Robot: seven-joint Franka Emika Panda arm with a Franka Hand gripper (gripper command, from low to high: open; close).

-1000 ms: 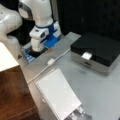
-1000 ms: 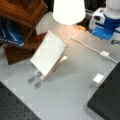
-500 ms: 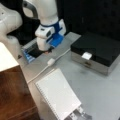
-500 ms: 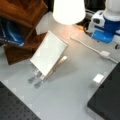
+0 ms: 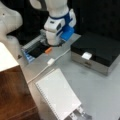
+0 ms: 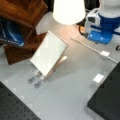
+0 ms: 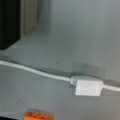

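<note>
In a front view my white and blue gripper (image 5: 54, 44) hangs high over the grey table, near a small orange block (image 5: 48, 50). Its fingers are hidden under the hand. A white cable with a white plug block (image 5: 50, 61) lies just in front of it. The wrist view has the plug block (image 7: 88, 86) at the lower right, the cable running left, and the orange block (image 7: 38, 116) at the bottom edge; no fingers appear there. In a front view the hand (image 6: 102, 27) stands behind the cable (image 6: 86, 45) and the plug block (image 6: 105, 53).
A white notebook (image 5: 58, 97) leans on a metal stand (image 6: 48, 56). A black box on a silver base (image 5: 97, 51) carries a small white piece (image 5: 86, 55). A blue-edged tray (image 5: 31, 48), a wooden shelf (image 6: 20, 15), a white lamp shade (image 6: 68, 10) and a perforated board (image 6: 11, 106) surround the area.
The arm has moved to a front view's right, from over the blue-edged tray to near the orange block and the cable. Nothing else has shifted.
</note>
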